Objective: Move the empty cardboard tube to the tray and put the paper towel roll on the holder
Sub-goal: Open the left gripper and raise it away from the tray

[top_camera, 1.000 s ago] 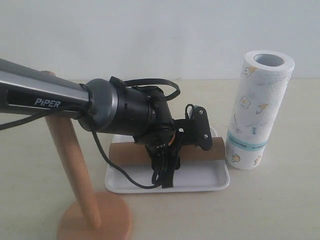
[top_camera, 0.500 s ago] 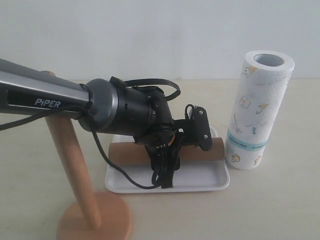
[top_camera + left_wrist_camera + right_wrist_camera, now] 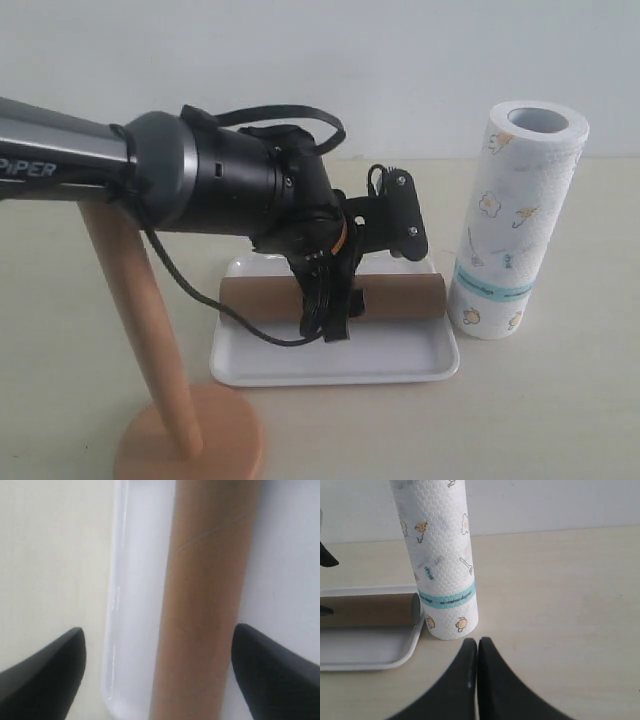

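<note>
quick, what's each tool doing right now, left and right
Left tool: open, jaws wide either side of the cardboard tube, not gripping it.
Right tool: closed, holding nothing.

Cardboard tube (image 3: pixel 205 605) lies between spread left fingers (image 3: pixel 45 680), gap on one side. Paper towel roll (image 3: pixel 440 555) blocks straight ahead of closed right fingertips (image 3: pixel 467 662); table (image 3: pixel 560 605) open beside.

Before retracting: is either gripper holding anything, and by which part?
Nothing held. Left gripper open astride the cardboard tube in the tray; right gripper shut, empty.
</note>
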